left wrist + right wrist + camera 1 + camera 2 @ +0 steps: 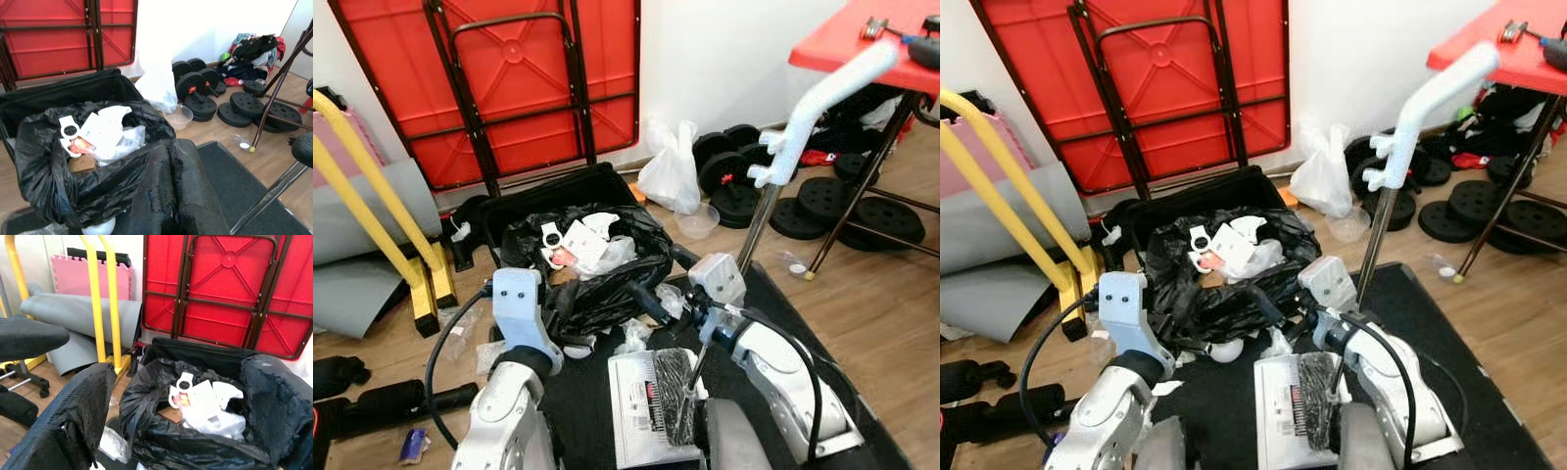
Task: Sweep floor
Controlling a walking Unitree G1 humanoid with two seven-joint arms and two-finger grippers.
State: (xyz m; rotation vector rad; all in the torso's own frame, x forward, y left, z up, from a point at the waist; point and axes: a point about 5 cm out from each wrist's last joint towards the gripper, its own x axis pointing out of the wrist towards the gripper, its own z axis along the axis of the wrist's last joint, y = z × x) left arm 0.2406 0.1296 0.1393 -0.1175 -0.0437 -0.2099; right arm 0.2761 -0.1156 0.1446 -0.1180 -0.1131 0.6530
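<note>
A black bin bag (pixel 597 274), set in a black bin, is full of white scraps and packaging. In front of it, low between my arms, a white dustpan (pixel 636 411) lies with a black brush (pixel 674 392) on it. Its metal pole (pixel 759 220) rises to a white handle (pixel 822 98) at the upper right. My right gripper (pixel 181 431) is open beside the bag's near right edge, with nothing between the fingers (pixel 651 302). At the bag's near left edge my left gripper (pixel 178 196) has its fingers pressed together; I cannot tell whether they pinch the bag.
A folded red table (pixel 509 78) leans on the wall behind the bin. At the right are a red table (pixel 862 39) on thin legs, black weight plates (pixel 822 201), a white plastic bag (pixel 671 176) and a clear bowl (pixel 697 223). A yellow frame (pixel 372 206) and grey mats (pixel 362 245) fill the left.
</note>
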